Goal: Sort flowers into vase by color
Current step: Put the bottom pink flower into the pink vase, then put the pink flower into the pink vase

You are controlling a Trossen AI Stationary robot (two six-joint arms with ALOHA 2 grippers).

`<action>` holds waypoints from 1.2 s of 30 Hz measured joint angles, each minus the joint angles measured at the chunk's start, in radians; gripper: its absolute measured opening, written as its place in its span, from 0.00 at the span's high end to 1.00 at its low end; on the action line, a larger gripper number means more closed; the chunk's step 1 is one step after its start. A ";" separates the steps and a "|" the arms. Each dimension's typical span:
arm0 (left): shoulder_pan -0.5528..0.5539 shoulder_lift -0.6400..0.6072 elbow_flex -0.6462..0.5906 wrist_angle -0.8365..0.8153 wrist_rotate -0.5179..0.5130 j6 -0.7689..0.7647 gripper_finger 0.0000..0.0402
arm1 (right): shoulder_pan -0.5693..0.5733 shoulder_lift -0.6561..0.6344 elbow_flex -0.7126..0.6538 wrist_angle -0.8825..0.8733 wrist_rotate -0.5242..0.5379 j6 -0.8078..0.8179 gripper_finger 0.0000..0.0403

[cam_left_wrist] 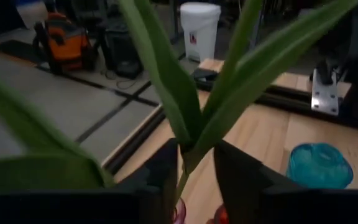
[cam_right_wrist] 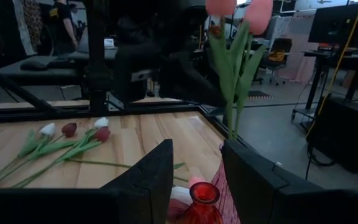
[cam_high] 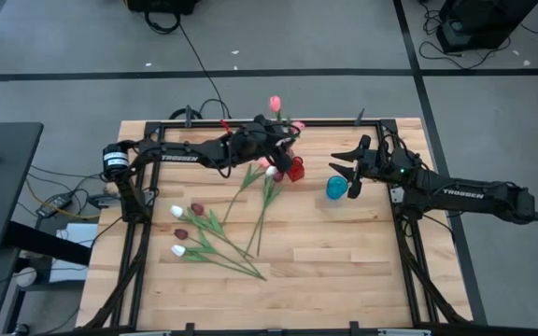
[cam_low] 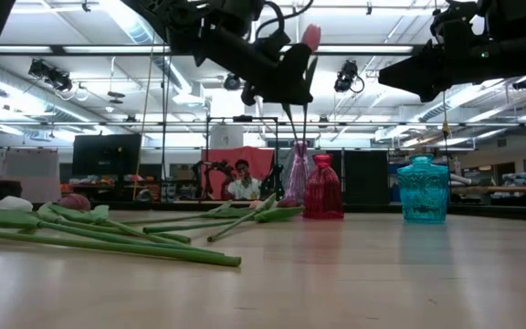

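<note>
Left gripper (cam_left_wrist: 196, 163) hung above the pink vase (cam_low: 322, 188), fingers parted around a pink tulip (cam_low: 310, 38) stem (touching or not, unclear). Other tulips (cam_high: 199, 233) lay loose on the table (cam_high: 344, 252).

A: The overhead camera looks straight down on the whole table (cam_high: 344, 271); the low camera sits at tabletop level, facing the room.

B: Wrist cameras look close past their own fingers. Low and right wrist views share the red vase (cam_low: 322, 190) (cam_right_wrist: 201, 205).
</note>
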 joint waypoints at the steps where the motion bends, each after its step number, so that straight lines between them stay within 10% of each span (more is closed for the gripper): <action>1: 0.000 -0.001 0.000 -0.006 0.000 0.001 0.65 | 0.000 0.000 0.000 0.001 0.000 0.000 0.63; 14: -0.042 -0.005 0.176 -0.608 0.009 -0.001 0.52 | 0.000 0.000 0.000 -0.002 0.000 0.000 0.63; 22: -0.097 -0.005 0.086 -0.941 -0.005 -0.361 0.53 | 0.000 0.000 0.000 -0.003 0.000 0.010 0.63; 36: -0.054 -0.004 -0.177 -0.833 0.156 -0.575 0.59 | 0.001 0.000 0.000 -0.002 -0.006 0.003 0.63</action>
